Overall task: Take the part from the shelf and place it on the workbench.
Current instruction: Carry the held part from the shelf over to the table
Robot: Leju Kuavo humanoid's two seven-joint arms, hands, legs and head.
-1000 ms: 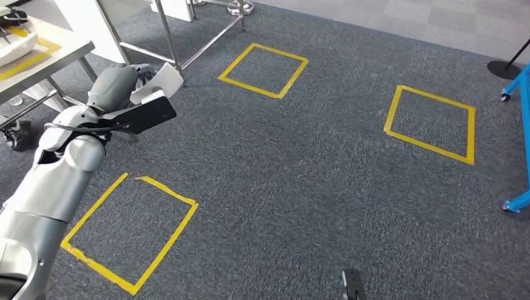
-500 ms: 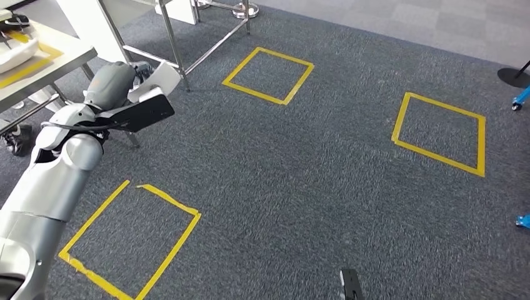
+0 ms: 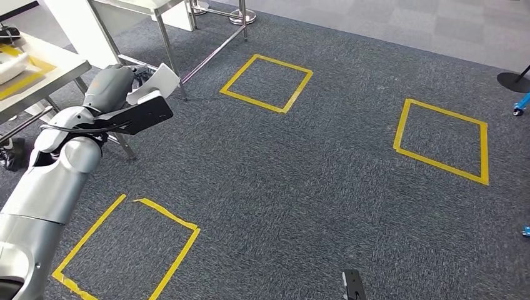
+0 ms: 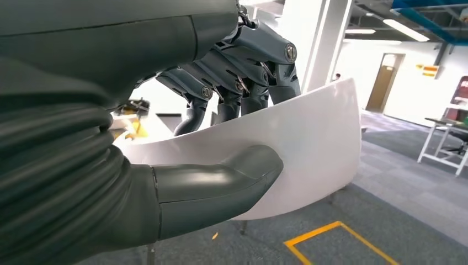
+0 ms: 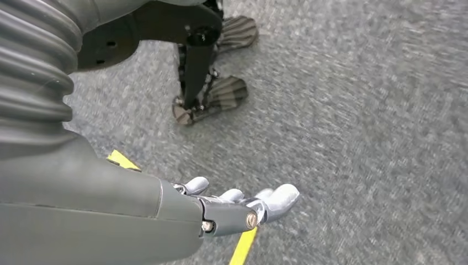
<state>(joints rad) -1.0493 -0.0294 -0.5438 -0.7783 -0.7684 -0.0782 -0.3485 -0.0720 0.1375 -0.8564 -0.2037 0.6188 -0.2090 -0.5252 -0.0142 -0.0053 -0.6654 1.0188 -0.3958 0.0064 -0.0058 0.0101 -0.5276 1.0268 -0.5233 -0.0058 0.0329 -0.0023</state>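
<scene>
The part (image 4: 309, 143), a curved white panel, is pinched in the left robot hand (image 4: 221, 110), thumb on one face and fingers (image 4: 243, 61) behind.

In the head view the part (image 3: 157, 84) is carried above the grey carpet (image 3: 300, 187), just beside the corner of the desk (image 3: 56, 69) with yellow tape on its top. The right robot hand (image 5: 232, 207) hangs over the carpet well away from the desk, fingers spread and holding nothing, as far as the blurred view shows.
</scene>
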